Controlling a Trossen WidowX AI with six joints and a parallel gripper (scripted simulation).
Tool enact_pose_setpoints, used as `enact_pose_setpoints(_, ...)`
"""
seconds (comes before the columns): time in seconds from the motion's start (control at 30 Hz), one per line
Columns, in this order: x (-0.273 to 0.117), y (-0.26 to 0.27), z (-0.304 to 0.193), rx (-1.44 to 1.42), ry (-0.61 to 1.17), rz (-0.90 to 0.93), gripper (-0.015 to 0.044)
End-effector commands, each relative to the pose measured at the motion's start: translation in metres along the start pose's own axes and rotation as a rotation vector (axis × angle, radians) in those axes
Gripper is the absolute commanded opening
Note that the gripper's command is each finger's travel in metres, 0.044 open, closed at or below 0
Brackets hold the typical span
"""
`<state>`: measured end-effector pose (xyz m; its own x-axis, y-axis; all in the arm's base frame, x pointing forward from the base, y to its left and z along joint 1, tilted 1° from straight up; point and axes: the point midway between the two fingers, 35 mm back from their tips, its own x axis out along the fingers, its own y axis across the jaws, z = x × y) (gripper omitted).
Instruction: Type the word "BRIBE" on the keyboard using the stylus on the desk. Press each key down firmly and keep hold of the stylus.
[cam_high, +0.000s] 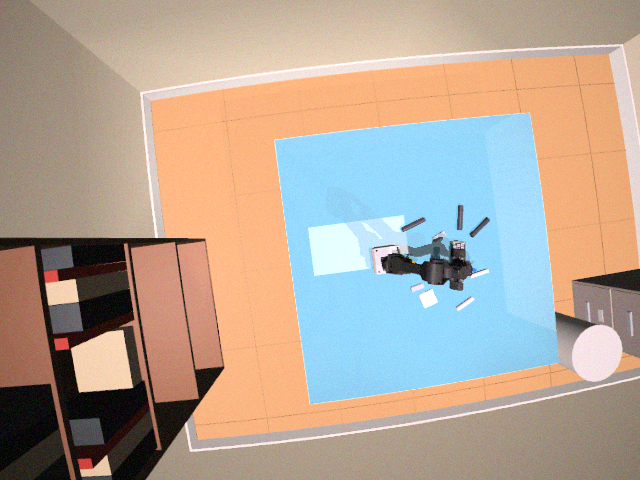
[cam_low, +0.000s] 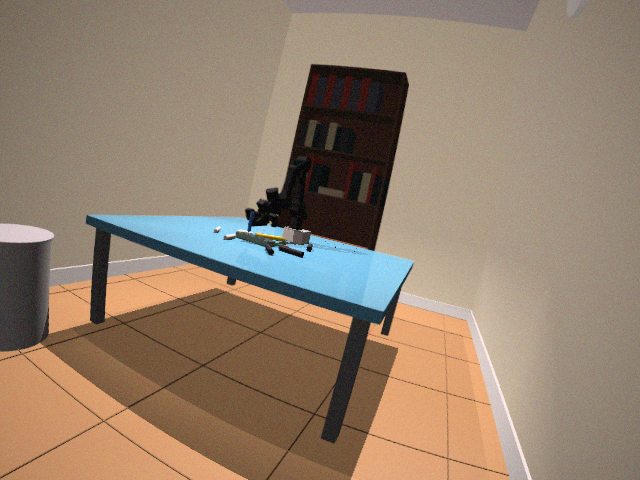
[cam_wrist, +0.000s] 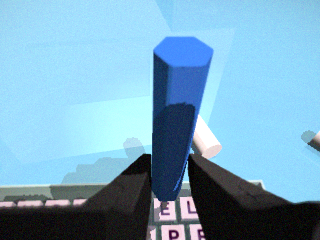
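the gripper (cam_low: 251, 221) (cam_wrist: 169, 162) is clamped on the blue stylus (cam_low: 251, 220) (cam_wrist: 175, 115), which stands near upright with its lower end over the keyboard (cam_low: 248, 236) (cam_wrist: 50, 191), close to the key marked e; whether it touches, the wrist view cannot tell. the keyboard lies on the table (cam_high: 392, 351) (cam_low: 289, 276) (cam_wrist: 270, 75), well in from its edges. e closes the word, so this may be the last press, though the letters typed cannot be read. a slight sideways error could catch the neighbouring l, and a hard push could make the stylus slide or tilt in the narrow grip. the stylus is six-sided with smooth, flat faces; the keys are pale, squarish caps in a grey-green frame, and a white cylinder (cam_high: 479, 273) (cam_wrist: 206, 140) lies beyond it.
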<state>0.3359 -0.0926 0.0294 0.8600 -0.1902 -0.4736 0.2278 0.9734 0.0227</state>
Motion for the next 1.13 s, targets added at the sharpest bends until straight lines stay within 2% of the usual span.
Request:
enact_pose_setpoints(0.0,0.001,0.000,-0.003,-0.005,0.004,0.001,0.0081)
enact_pose_setpoints(0.43,0.000,0.000,0.000,-0.005,0.004,0.001,0.0081)
enact_pose_setpoints(0.9,-0.017,0.000,0.030,-0.005,0.003,0.001,0.0081)
enact_pose_setpoints(1.1,-0.017,0.000,0.029,0.001,0.002,-0.002,0.0081)
